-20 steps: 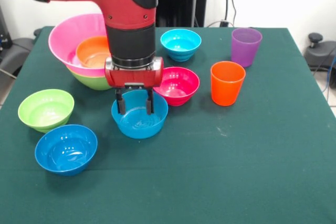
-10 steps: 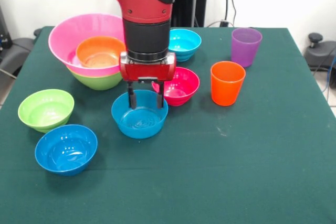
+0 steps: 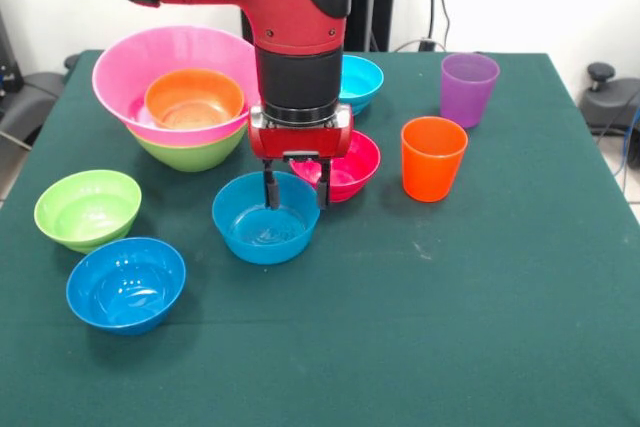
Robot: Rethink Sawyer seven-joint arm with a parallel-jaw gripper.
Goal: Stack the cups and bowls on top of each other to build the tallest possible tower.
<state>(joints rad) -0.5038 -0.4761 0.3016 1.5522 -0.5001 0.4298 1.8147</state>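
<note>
Gripper [image 3: 296,195] points straight down, fingers parted by a moderate gap, nothing held between them. Fingertips sit over the right rim of the cyan bowl [image 3: 262,221]; contact with the rim cannot be told. All places below are given relative to this cyan bowl.

Magenta bowl [image 3: 345,165]: just beside it, up and to the right, partly hidden by the gripper. Orange cup [image 3: 432,158]: further right, upright, mouth up, long axis vertical. Purple cup [image 3: 468,88]: beyond the orange cup, toward the upper right, also upright. Second cyan bowl [image 3: 362,81]: above, behind the arm.

Tower [image 3: 180,107]: upper left; lime green bowl at the base, pink bowl nested in it, orange bowl inside the pink one, all mouths up.

Small lime green bowl [image 3: 87,208]: to the left. Blue bowl [image 3: 126,283]: lower left. All rest on the green table [image 3: 450,327].
</note>
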